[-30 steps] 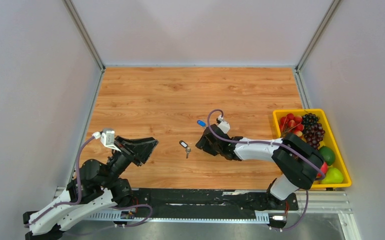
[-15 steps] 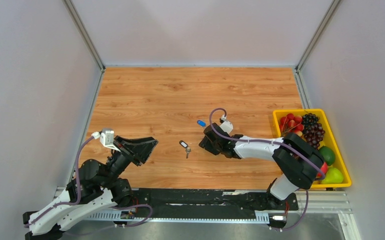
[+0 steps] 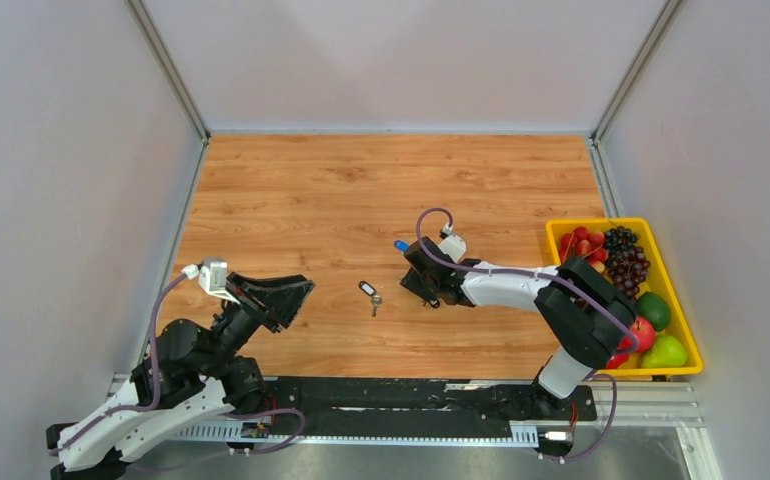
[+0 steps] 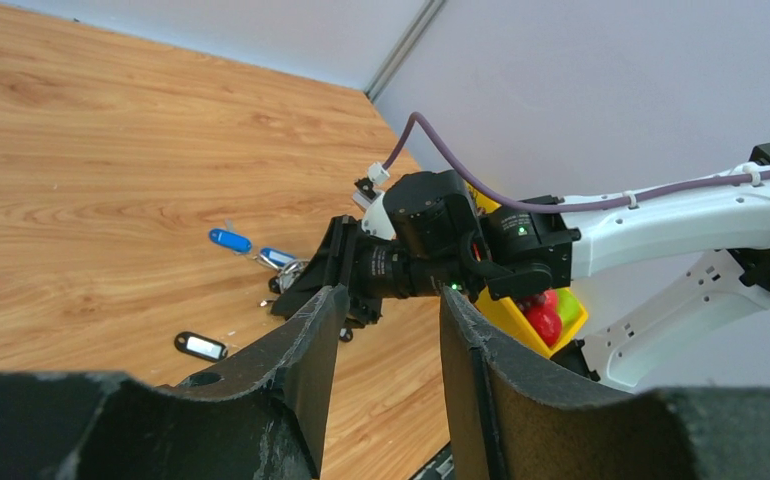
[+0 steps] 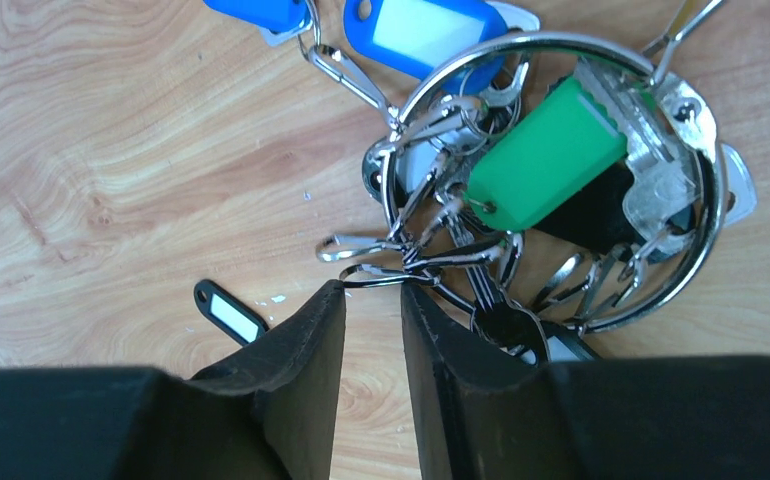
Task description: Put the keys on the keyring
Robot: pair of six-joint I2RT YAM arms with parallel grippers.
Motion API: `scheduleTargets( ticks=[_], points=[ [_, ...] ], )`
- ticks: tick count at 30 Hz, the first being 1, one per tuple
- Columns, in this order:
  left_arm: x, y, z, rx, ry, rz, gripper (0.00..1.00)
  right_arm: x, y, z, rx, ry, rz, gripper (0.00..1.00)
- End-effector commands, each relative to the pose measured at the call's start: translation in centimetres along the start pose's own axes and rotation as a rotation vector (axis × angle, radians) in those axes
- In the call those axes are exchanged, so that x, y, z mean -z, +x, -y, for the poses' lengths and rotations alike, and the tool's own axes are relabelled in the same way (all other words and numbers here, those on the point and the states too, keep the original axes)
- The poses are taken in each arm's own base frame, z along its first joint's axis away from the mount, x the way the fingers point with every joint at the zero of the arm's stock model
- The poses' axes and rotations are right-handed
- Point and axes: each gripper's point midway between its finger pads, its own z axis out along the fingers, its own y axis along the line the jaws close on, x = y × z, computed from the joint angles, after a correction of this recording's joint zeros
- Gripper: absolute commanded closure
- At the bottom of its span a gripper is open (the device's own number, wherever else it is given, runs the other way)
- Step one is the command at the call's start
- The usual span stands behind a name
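Observation:
The keyring (image 5: 713,235), a wide silver wire ring, lies on the wooden table with several keys bunched on it, among them a green tag (image 5: 546,155), a black head (image 5: 506,322) and two blue tags (image 5: 421,30). My right gripper (image 5: 373,290) points down at the bunch. Its fingers stand a narrow gap apart, and a small wire loop (image 5: 391,279) lies across their tips. One loose key with a black tag (image 5: 229,312) (image 3: 368,291) lies to the left. My left gripper (image 4: 386,300) (image 3: 296,290) hovers open and empty, well left of the bunch.
A yellow tray (image 3: 683,300) of fruit stands at the table's right edge, behind the right arm. Grey walls close in the table on the left, back and right.
My right gripper has slid a little farther onto the key bunch near the blue tag, and its fingers have drawn closer together. The left arm has not moved.

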Motion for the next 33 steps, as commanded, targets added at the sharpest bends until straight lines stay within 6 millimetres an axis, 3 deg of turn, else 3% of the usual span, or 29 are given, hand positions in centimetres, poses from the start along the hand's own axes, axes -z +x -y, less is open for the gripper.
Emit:
scheduleTargets(
  ticks=[1,12,23,28,33],
  points=[
    [0.6,-1.7,0.4,-0.006,0.01,0.039,0.51,-1.0,0.0,2.8,0.036,0.116,-0.017,0.66],
    [0.6,-1.6,0.3,-0.006,0.007,0.036,0.5,-0.8,0.4,3.6,0.075,0.128,-0.041,0.65],
    [0.4,-1.5,0.5,-0.007,0.012,0.033,0.5,1.0,0.0,6.2,0.091,0.147,-0.013,0.57],
    [0.3,-1.5,0.7,-0.008,0.017,0.027,0.5,1.4,-1.1,7.6,0.082,0.17,0.006,0.56],
    [0.2,-1.4,0.8,-0.004,0.021,0.024,0.5,1.9,-3.6,8.3,0.08,0.174,0.048,0.56]
  ],
)
